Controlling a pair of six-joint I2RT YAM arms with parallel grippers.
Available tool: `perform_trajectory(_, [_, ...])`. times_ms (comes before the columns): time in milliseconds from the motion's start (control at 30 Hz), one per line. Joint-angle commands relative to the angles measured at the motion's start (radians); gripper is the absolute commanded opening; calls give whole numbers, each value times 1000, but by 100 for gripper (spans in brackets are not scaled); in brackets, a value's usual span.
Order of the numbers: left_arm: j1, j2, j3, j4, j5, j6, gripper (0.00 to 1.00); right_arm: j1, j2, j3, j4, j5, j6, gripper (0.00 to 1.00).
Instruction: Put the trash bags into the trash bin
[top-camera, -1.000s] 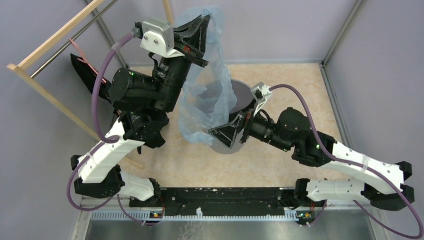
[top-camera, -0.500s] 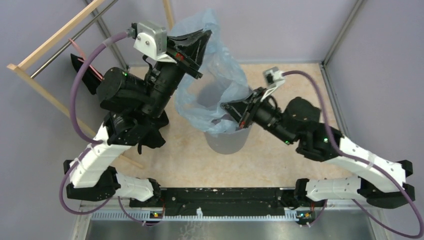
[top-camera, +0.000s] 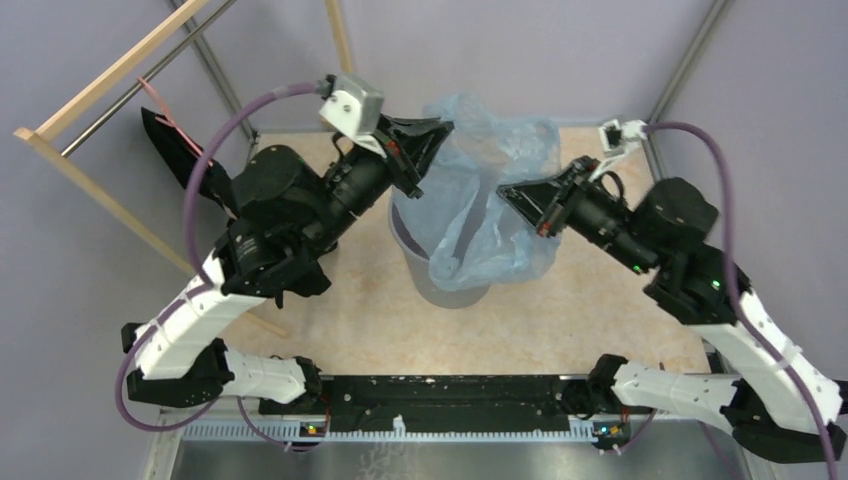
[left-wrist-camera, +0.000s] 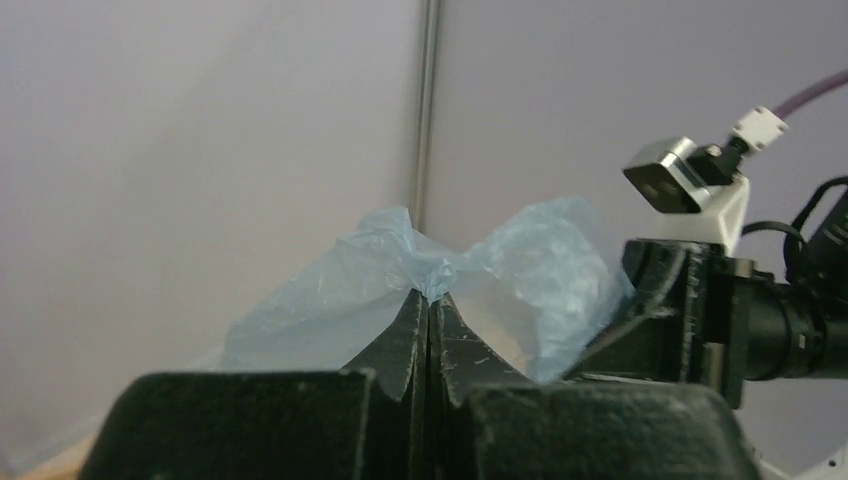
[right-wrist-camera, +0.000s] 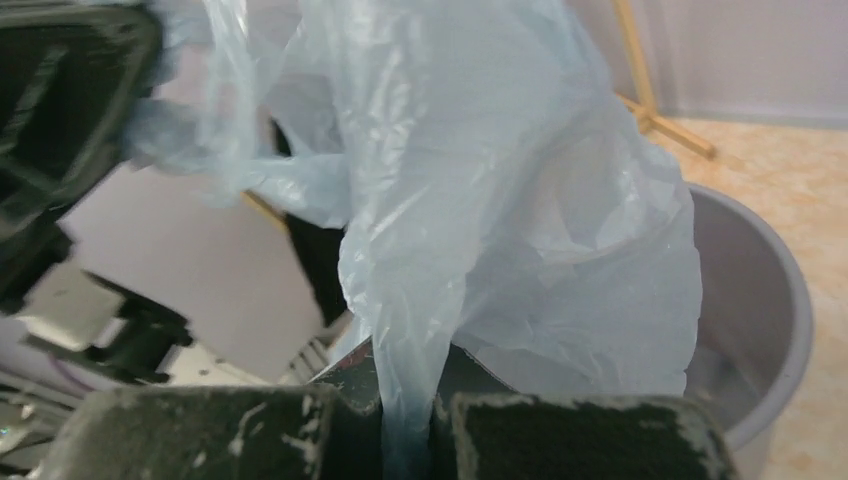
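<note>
Left edge: a pale wooden rack (top-camera: 95, 75) slants across your far-left corner with a metal rod beside it. The left arm's elbow sits near its lower rail, so you have little room on that side.
Black cloth (top-camera: 175, 150): matte and dark. It hangs at the rack with a thin pink strap (top-camera: 165, 112), behind the left arm and well apart from the bin.
Left claw (left-wrist-camera: 430, 300): closed on a pinch of the bag's top edge. The fingers meet flat and the film bunches at their tips. It is raised over the bin's far-left side.
Trash bag (top-camera: 495, 190): thin, translucent pale-blue film, wrinkled and floppy. It is stretched between your two claws above the bin. Its lower folds hang over the bin's mouth and right side. You cannot tell how much of it lies inside.
Trash bin (top-camera: 440, 285): round, smooth grey plastic, upright in the middle of the worktop between the arms. Its left and near walls show below the film.
Right claw (right-wrist-camera: 405, 400): closed on a gathered, rope-like strand of the film. The black fingers are scuffed with whitish marks. It is raised at the bin's right side, facing the left claw.
Worktop (top-camera: 350, 320): beige, speckled and matte. It shows on every side of the bin, widest between the bin and the arm bases.
Right edge: a grey metal post (top-camera: 690, 60) and a flat lilac wall. The right arm's elbow stands near that wall.
</note>
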Motion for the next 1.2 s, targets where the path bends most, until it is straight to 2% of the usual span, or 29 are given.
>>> perform_trajectory(0, [2,-1,-91,20,-70,-24,0,-196,119,-80,7,-233,-20,0])
perform_trajectory(100, [2,-37,-192,43,-167,-17,0,-325,172,-101,103,-433,35,0])
perform_trajectory(267, [27,-92,-361,44,-322,-30,0,-331,298,60,127,-529,12,0])
perform_trajectory(400, [142,-115,-465,41,-175,-123,0,-330,383,209,116,-571,-3,0])
perform_trajectory(600, [278,-57,-488,51,70,-236,0,-330,464,271,182,-597,2,0])
perform_trajectory(733, [293,25,-524,135,320,-357,0,-330,432,221,153,-530,-29,0])
perform_trajectory(800, [292,64,-549,181,401,-413,0,-330,400,199,145,-485,-42,0])
perform_trajectory(933, [292,97,-596,265,482,-493,0,-331,377,262,62,-442,-83,0])
perform_trajectory(1033, [292,61,-632,283,486,-532,0,-330,374,304,35,-426,-90,0])
perform_trajectory(1100, [292,27,-685,350,496,-571,0,-330,386,343,27,-440,-94,0])
perform_trajectory(1167, [286,5,-715,365,511,-577,0,-330,393,340,62,-453,-94,0])
